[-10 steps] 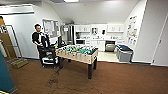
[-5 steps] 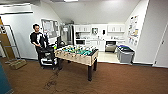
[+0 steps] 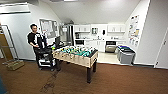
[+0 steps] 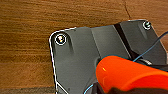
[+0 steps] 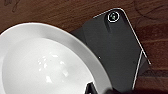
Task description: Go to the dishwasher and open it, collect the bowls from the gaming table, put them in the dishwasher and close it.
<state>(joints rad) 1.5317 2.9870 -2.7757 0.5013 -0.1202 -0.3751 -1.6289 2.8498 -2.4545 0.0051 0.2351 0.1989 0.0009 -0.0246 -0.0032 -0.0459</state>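
Table-football table with green pitch, light wood sides and dark legs (image 3: 79, 57) stands at the centre of the head view on brown carpet (image 3: 120, 80). The brushed steel dishwasher (image 3: 110, 46) sits well behind it, right of centre, under the white kitchen counter (image 3: 100, 40). A person in a dark top (image 3: 35, 41) stands at the table's left end beside a black cart (image 3: 45, 58). A glossy white bowl (image 5: 47, 62) looms large in the right wrist view and an orange rounded object (image 4: 127, 75) in the left wrist view; whether either gripper is clenched or released I cannot tell.
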